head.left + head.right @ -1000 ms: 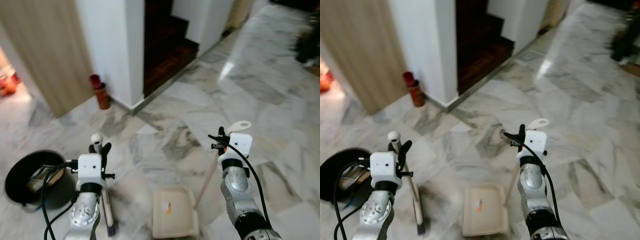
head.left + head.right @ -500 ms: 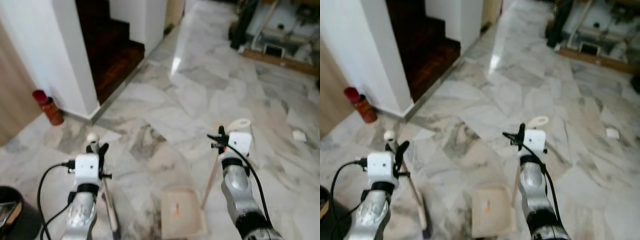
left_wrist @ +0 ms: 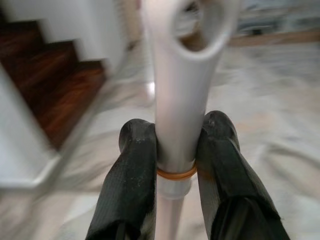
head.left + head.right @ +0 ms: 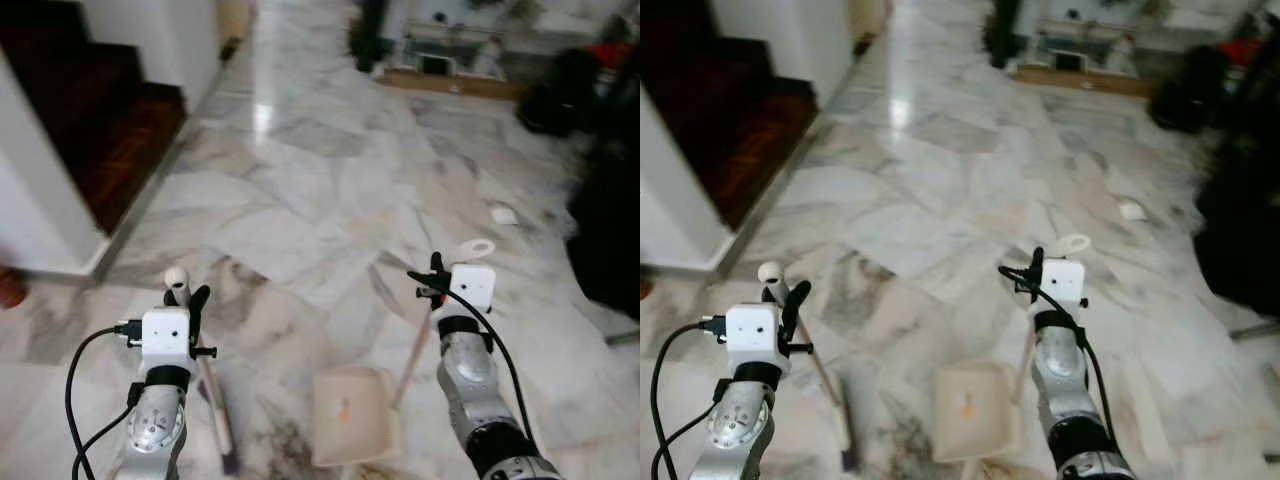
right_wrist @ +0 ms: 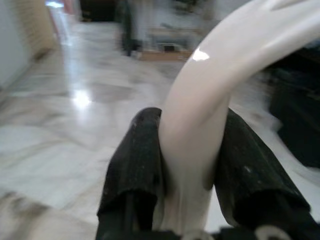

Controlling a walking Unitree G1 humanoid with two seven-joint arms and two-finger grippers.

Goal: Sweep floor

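1. Left end effector (image 3: 175,150) clamps the broom handle (image 3: 175,90); the broom head (image 4: 228,458) rests on the marble floor (image 4: 300,190);
2. Right end effector (image 5: 192,150) clamps the dustpan handle (image 5: 200,100); the dustpan (image 4: 353,428) sits on the floor between the arms, with an orange sticker on it.

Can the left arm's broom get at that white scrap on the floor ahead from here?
Probably not yet. The left gripper is shut on the broom handle, whose head sits by the dustpan near the robot's feet, while the white scrap lies well ahead to the right across bare marble.
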